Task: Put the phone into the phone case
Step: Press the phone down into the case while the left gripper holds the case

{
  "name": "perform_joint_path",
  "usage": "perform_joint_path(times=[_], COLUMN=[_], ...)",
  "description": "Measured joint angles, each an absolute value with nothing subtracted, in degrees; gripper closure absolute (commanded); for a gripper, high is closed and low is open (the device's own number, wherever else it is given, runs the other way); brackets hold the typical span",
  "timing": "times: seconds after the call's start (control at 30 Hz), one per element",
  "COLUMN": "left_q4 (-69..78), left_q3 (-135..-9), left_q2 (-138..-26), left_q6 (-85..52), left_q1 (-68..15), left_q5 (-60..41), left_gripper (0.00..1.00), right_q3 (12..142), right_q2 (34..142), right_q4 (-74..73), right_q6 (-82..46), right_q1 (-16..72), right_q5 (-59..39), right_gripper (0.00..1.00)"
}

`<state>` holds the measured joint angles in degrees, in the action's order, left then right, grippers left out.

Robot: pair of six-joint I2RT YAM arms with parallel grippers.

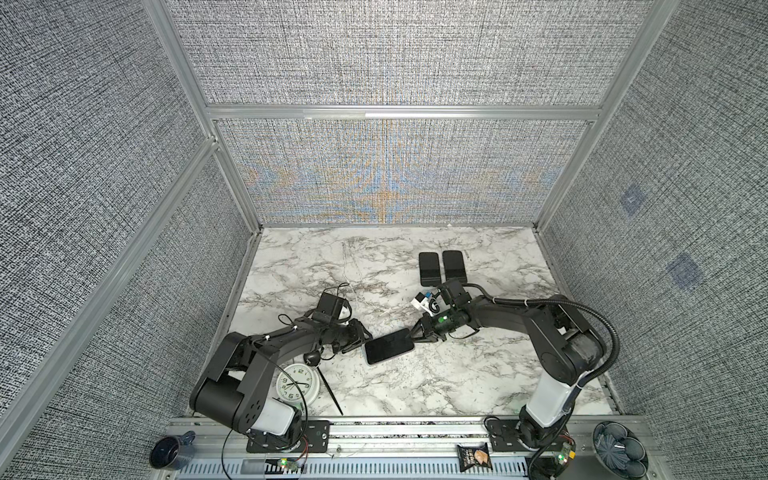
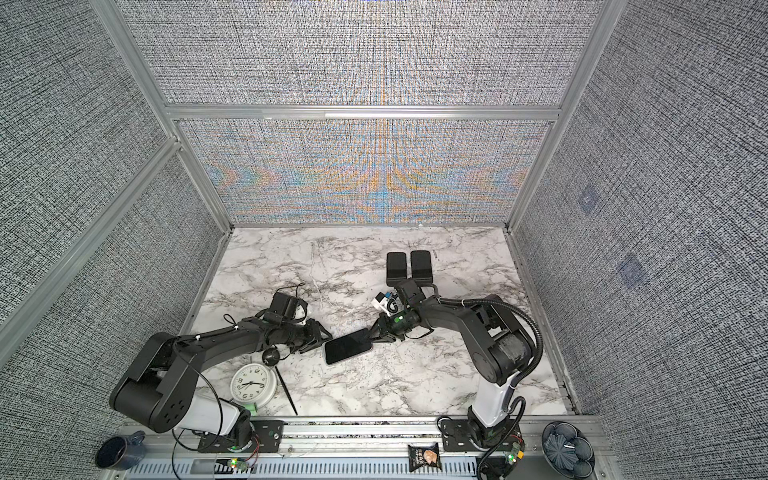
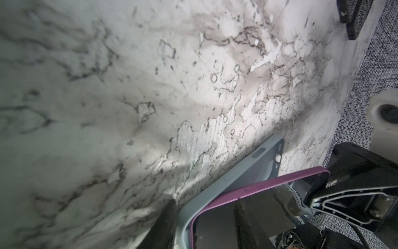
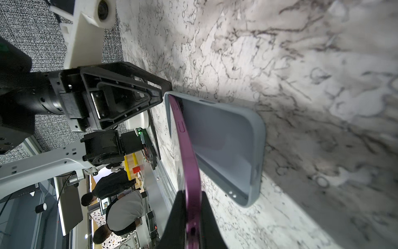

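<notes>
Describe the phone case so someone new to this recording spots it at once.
On the marble table, look just right of the white clock. The phone case is the grey-blue shell lying flat there, with the purple-edged phone tilted over it; the two black slabs farther back are dark and sit side by side.

The table (image 1: 457, 374) is covered with a smooth, marble-patterned sheet on which a faint sheen is seen. The phone (image 1: 388, 346) is fronted with glossy black glass, in which reflections are caught, and is edged with a purple frame of satin, metal-like finish. The phone case (image 4: 226, 146) is formed of a matt grey-blue material, smooth and rubbery in look. The walls (image 1: 374, 62) are lined with coarse woven cloth and are framed by brushed aluminium rails (image 1: 399, 111). The clock (image 1: 293, 382) is cased in glossy white plastic.
</notes>
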<state>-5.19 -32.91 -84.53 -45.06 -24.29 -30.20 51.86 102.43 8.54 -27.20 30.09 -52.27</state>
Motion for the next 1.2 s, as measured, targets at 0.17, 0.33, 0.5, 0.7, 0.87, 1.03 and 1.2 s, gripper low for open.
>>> perform_joint_path(times=[0.17, 0.33, 0.5, 0.7, 0.87, 1.03, 1.2], left_q4=[-4.03, -6.9, -11.73, -11.51, -7.77, -7.75, -7.75], left_q3=[-31.75, -29.67, -29.23, -28.91, -29.06, -30.5, -30.72], left_q2=[-83.83, -79.22, -74.94, -76.71, -80.95, -83.33, -84.27], left_q6=[-45.5, -45.74, -45.56, -45.28, -45.78, -46.52, -46.5], left_q1=[-24.29, -24.29, -24.27, -24.95, -25.43, -25.36, -25.3], left_q5=[-30.61, -30.13, -30.44, -33.21, -35.2, -36.6, -37.06], left_gripper=[0.54, 0.54, 0.52, 0.52, 0.53, 0.54, 0.54], right_q3=[52.31, 51.96, 51.96, 52.75, 53.45, 54.43, 54.87], right_q2=[102.15, 103.37, 104.14, 105.01, 105.41, 106.5, 106.59], right_q4=[10.46, 10.5, 10.02, 10.31, 11.22, 12.14, 13.26], right_q6=[-26.41, -26.24, -26.0, -24.77, -24.12, -23.62, -23.44], right_q1=[30.17, 30.13, 30.11, 30.11, 30.13, 30.11, 30.2], right_q5=[-51.72, -51.79, -52.47, -52.75, -52.84, -52.56, -51.33], right_gripper=[1.0, 1.0, 1.0, 1.0, 1.0, 0.97, 0.92])
